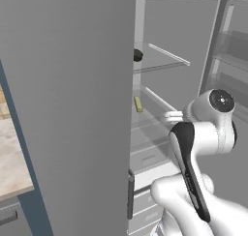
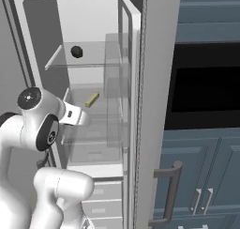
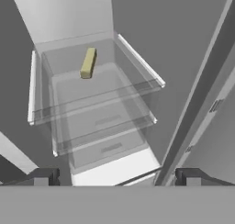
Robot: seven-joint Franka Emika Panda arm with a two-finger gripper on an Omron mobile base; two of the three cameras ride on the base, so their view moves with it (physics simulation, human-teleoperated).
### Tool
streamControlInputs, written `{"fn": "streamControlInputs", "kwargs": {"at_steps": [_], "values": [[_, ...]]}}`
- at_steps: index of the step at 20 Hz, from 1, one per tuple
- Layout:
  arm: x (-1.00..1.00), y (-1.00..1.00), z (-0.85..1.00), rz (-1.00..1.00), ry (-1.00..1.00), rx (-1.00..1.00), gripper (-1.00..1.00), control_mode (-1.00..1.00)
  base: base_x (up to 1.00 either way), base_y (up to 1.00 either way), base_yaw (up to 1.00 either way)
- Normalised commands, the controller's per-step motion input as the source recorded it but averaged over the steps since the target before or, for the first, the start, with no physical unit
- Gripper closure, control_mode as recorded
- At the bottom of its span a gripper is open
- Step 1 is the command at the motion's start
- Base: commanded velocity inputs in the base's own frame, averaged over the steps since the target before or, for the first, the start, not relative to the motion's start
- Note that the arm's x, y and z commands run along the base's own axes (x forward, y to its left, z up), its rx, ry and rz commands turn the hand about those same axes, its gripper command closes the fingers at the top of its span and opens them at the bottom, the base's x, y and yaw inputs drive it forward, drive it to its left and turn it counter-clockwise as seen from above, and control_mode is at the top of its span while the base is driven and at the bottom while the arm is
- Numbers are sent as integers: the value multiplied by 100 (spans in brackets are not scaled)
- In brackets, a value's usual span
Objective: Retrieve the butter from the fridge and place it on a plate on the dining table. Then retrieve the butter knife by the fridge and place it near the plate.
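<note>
The grey fridge (image 1: 72,109) stands with its right door open. The butter (image 3: 87,62), a small pale yellow-green stick, lies on a glass shelf inside, toward the back; I also see the butter (image 1: 138,104) from the left base and the butter (image 2: 92,99) from the right base. My gripper (image 3: 117,178) is open and empty, in front of the shelves and well short of the butter, looking down and in at it. The plate, the dining table and the butter knife are out of view.
A dark round object (image 2: 77,51) sits on the shelf above. Clear drawers (image 3: 103,126) lie below the butter's shelf. The right door (image 2: 154,82) stands close beside the arm, with dark blue cabinets (image 2: 201,176) beyond. A beige marbled countertop (image 1: 9,153) lies left.
</note>
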Motion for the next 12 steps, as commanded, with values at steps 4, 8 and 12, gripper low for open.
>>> {"fn": "streamControlInputs", "kwargs": {"at_steps": [4,8,12], "values": [[51,4,1,1,-5,0,-100,-100,0,0,0],[64,3,1,0,0,0,-100,-100,0,0,0],[60,4,0,0,0,0,-100,-100,0,0,0]]}}
